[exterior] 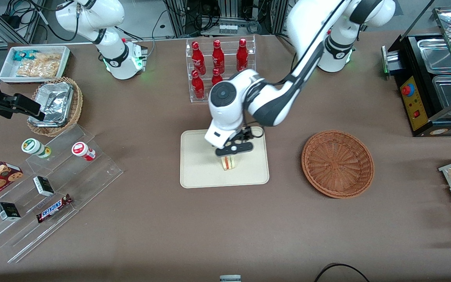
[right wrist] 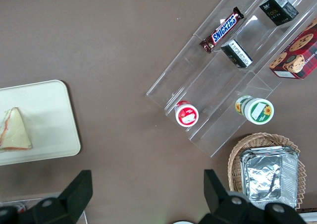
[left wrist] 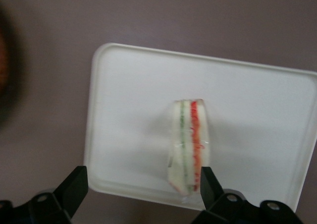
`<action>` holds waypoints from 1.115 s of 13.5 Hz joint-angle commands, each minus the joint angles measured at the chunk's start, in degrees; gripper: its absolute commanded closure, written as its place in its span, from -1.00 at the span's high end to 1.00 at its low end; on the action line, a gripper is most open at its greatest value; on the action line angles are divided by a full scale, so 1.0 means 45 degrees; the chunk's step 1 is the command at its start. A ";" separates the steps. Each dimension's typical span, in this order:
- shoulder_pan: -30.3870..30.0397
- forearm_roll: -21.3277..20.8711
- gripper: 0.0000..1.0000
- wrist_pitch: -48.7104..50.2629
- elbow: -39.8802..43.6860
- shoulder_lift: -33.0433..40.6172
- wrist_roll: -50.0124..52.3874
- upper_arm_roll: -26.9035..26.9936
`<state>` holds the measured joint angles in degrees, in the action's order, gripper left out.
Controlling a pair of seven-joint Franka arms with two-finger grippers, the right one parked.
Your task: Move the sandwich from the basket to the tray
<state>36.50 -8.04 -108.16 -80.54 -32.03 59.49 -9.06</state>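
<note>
Nearest the front camera, one Snickers bar point(exterior: 54, 208) lies on a clear stepped acrylic stand point(exterior: 49, 196), with two small black cartons point(exterior: 8, 211) and two round-lidded cups point(exterior: 36, 147). One flat cream-beige rectangular tray point(exterior: 198, 164) sits mid-table. On it stands one small triangular white-bread sandwich point(exterior: 228, 162) with red-orange and green filling, resting on its edge. One black two-finger gripper point(exterior: 233, 150) hangs well above the sandwich, its fingers point(left wrist: 73, 189) spread wide. One round reddish-brown wicker basket point(exterior: 338, 163) lies toward the working arm's end. Five red bottles point(exterior: 218, 55) stand in a clear rack.
</note>
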 commanded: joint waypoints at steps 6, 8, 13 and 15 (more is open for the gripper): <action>-0.3691 0.0869 1.00 0.2138 -0.3913 0.5937 -0.2158 -0.0019; -0.4727 0.0889 1.00 0.2765 -0.4718 0.7191 -0.3213 -0.0019; -0.6002 0.1005 1.00 0.5165 -0.4351 0.8737 -0.6513 0.0819; -0.6002 0.1045 1.00 0.6161 -0.3784 0.8739 -0.8171 0.1716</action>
<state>9.91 -4.38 -83.43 -98.68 6.49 28.69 -3.60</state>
